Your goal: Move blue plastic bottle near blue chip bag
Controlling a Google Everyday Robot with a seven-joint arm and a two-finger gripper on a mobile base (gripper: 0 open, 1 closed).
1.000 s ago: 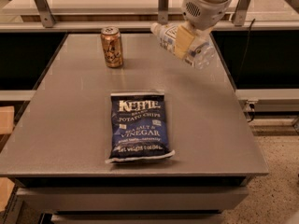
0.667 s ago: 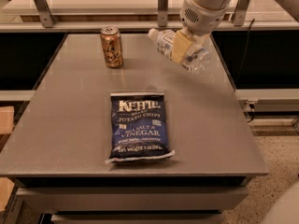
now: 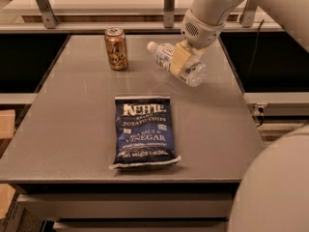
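Note:
The blue plastic bottle (image 3: 176, 62) is clear and pale, with a white cap pointing left. It hangs on its side above the far right part of the table. My gripper (image 3: 180, 60) is shut on the bottle's middle, a tan finger (image 3: 179, 58) across it, with the white arm coming down from the top right. The blue chip bag (image 3: 144, 130), a navy Kettle bag, lies flat in the middle of the table, nearer the front. The bottle is behind and to the right of the bag.
A gold-brown soda can (image 3: 116, 48) stands upright at the far left-centre of the grey table (image 3: 72, 129). Metal rails and posts run behind the table. A big pale robot part (image 3: 275, 192) fills the bottom right corner.
The gripper has carried the bottle a little to the left and towards the front of the table. The can and the bag have not moved.

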